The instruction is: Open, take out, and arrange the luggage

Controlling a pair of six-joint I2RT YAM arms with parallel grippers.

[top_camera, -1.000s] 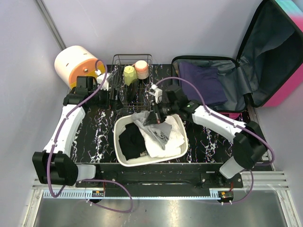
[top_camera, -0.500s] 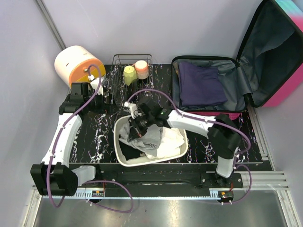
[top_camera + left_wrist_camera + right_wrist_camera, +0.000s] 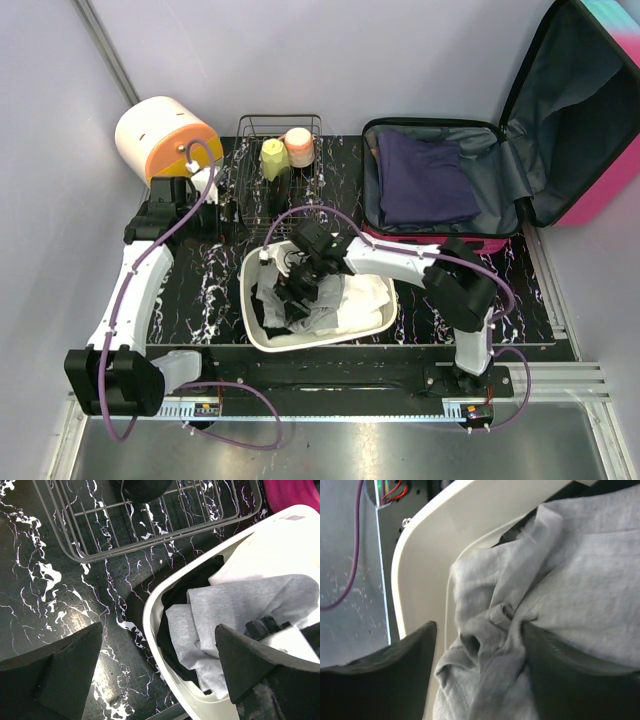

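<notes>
The luggage (image 3: 575, 100) lies open at the back right, its pink lid leaning up against the wall. A folded purple garment (image 3: 425, 180) lies in its dark grey base. My right gripper (image 3: 295, 290) (image 3: 479, 630) is down in the white basin (image 3: 375, 325) (image 3: 420, 565). It stands open, with a crumpled grey garment (image 3: 325, 300) (image 3: 560, 580) lying loose between its fingers and against the right one. My left gripper (image 3: 205, 195) (image 3: 159, 630) hangs open and empty over the table by the basin's left rim (image 3: 150, 625).
A wire rack (image 3: 255, 200) (image 3: 150, 535) with a yellow-green bottle (image 3: 273, 158) and a pink one (image 3: 299, 147) stands at the back centre. A white-and-orange round box (image 3: 160, 140) sits at the back left. Black and white clothes also fill the basin.
My right gripper carried the grey garment left and down into the basin, then opened and let it go. The left arm drew back slightly to the left.
</notes>
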